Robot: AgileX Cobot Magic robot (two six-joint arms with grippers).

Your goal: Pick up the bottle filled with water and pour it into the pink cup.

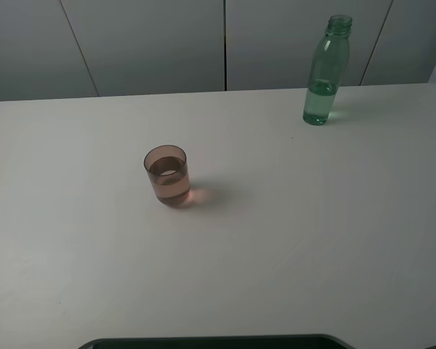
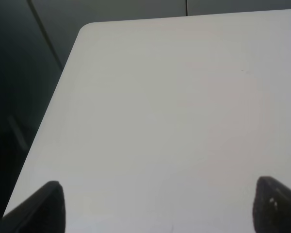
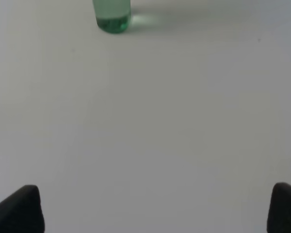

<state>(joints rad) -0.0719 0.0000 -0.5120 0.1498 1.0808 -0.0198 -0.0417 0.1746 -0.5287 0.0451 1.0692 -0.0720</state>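
Note:
The green-tinted bottle [image 1: 325,73] stands upright and capless at the back right of the white table [image 1: 312,240], with water in its lower part. Only the bottle's base [image 3: 112,14] shows in the right wrist view, well ahead of my right gripper [image 3: 157,209], whose dark fingertips [image 3: 22,208] stand far apart with nothing between them. The pink cup [image 1: 167,175] stands upright left of the table's middle and holds liquid. My left gripper [image 2: 157,206] is open over bare table near the left edge; its fingertips [image 2: 43,208] are wide apart. Neither gripper appears in the exterior high view.
Grey wall panels [image 1: 225,43] run behind the table. The table's rounded back left corner [image 2: 87,29] and left edge show in the left wrist view. A dark strip [image 1: 218,342] lies along the table's front edge.

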